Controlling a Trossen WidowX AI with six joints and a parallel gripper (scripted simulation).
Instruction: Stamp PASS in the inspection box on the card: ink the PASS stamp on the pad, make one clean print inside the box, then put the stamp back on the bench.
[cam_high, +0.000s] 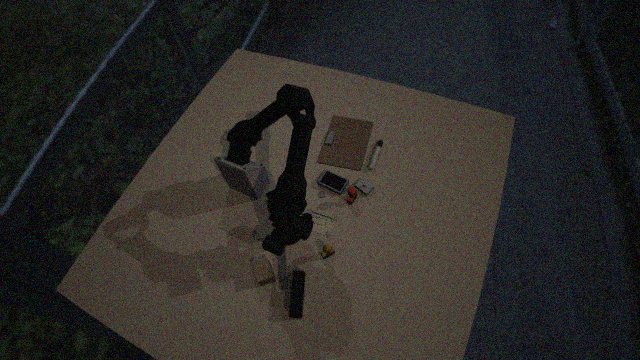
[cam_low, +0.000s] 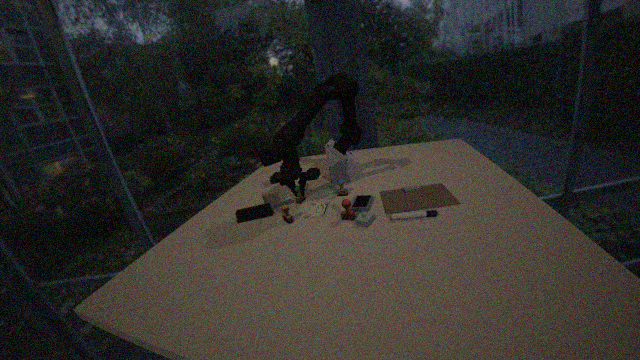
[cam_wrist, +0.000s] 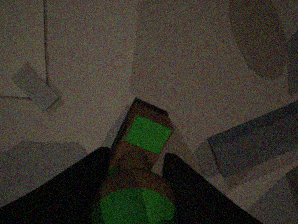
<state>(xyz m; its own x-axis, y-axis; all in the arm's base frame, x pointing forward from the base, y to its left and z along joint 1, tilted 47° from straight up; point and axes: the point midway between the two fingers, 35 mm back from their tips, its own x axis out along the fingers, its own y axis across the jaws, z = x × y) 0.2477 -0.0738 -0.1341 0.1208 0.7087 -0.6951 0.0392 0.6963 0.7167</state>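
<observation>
My gripper (cam_low: 300, 196) (cam_wrist: 136, 159) is shut on a green-topped stamp (cam_low: 299, 199) (cam_wrist: 137, 206). The stamp's brown base carries a green label and points forward between the fingertips. It is at or very near bench height; whether it touches is unclear. The pale card (cam_high: 322, 225) (cam_low: 317, 209) lies beside the gripper, and its print is too dim to read. The ink pad (cam_high: 333, 181) (cam_low: 362, 201), dark in a light frame, lies beyond the card. In the top view the arm hides the fingertips and the held stamp.
A red-knobbed stamp (cam_high: 352, 194) (cam_low: 346, 209), a yellow one (cam_high: 327, 251) (cam_low: 286, 214) and a blue one (cam_low: 341, 187) stand around the card. A black block (cam_high: 297, 294) (cam_low: 254, 213) and a wooden block (cam_high: 262, 271) are near the gripper. A clipboard (cam_high: 347, 142) (cam_low: 420, 198) and marker (cam_high: 375, 155) (cam_low: 414, 215) lie farther off.
</observation>
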